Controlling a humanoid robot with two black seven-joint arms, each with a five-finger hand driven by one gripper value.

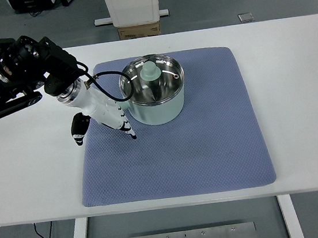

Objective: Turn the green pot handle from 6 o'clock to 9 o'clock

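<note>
White table [293, 79], mat [209, 147], pot [154, 90], left hand [109, 116].

Pot handle [124, 107] hidden behind left hand [105, 115].

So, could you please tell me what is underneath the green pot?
The green pot stands on the blue mat, which lies on the white table. The mat directly beneath it is hidden.

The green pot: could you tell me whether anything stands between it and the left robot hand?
Nothing visible does. The left robot hand is already beside the green pot, at its left wall, on the blue mat; whether they touch is unclear.
</note>
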